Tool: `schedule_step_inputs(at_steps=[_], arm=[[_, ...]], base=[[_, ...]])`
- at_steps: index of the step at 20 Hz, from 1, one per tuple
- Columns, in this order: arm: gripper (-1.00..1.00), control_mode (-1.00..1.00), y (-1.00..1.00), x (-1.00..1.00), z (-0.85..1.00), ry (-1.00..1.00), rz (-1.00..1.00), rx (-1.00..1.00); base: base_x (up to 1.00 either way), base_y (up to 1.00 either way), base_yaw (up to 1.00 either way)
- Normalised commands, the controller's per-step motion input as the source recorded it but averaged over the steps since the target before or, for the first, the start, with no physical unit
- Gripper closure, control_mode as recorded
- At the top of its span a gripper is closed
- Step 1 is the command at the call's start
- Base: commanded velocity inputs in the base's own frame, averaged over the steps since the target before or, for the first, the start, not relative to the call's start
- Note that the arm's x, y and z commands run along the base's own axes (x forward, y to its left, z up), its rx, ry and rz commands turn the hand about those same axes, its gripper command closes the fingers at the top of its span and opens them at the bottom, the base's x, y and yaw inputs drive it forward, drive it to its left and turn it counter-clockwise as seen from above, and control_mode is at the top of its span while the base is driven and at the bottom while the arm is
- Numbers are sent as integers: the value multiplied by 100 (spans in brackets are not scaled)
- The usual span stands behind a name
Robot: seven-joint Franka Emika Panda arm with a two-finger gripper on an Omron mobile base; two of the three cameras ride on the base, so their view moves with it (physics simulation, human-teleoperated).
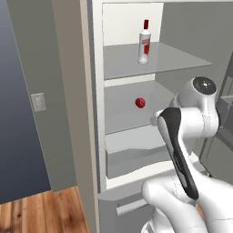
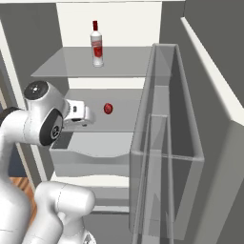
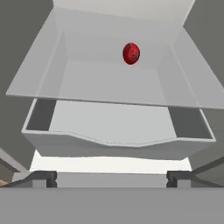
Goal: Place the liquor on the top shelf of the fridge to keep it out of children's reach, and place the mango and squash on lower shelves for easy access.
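In the open fridge point(image 1: 93, 113), three entries.

Bottle point(image 1: 144, 42): liquor, clear-white with red cap and label, standing upright on the top shelf point(image 1: 182, 59), toward the front. We judge it stiff, smooth, breakable and top-heavy. It looks already placed; if it must be moved, we would take it round the body below the neck, not by the cap.

Mango point(image 1: 140, 103): small round red fruit on the lower shelf point(image 1: 118, 113), well back from the front edge and above the grey drawer point(image 1: 132, 154). We judge it light, firm, smooth-skinned and apt to roll. It also looks placed. We would grip it across its widest part, squarely, so it does not squirt out.

Squash: the third item to be shelved. By its nature we expect it light, stiff and slender, best gripped across the middle of its length.

Claw point(image 3: 112, 177): jaws spread as wide as they go, nothing between the fingertips point(image 3: 47, 177). It hangs in front of the drawer and lower shelf, well apart from the mango, pointing into the fridge.
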Motion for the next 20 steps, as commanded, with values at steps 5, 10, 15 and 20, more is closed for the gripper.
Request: schedule_step_inputs(at_steps=[5, 10, 15, 20], arm=[[-100, -100, 0, -58, 35, 0, -1, 0], [-100, -100, 0, -23, 10, 0, 0, 0], [-100, -100, 0, -24, 19, 0, 0, 0], [-100, -100, 0, -29, 9, 0, 0, 0]], base=[[0, 0, 0], [0, 0, 0], [0, 0, 0], [0, 0, 0]])
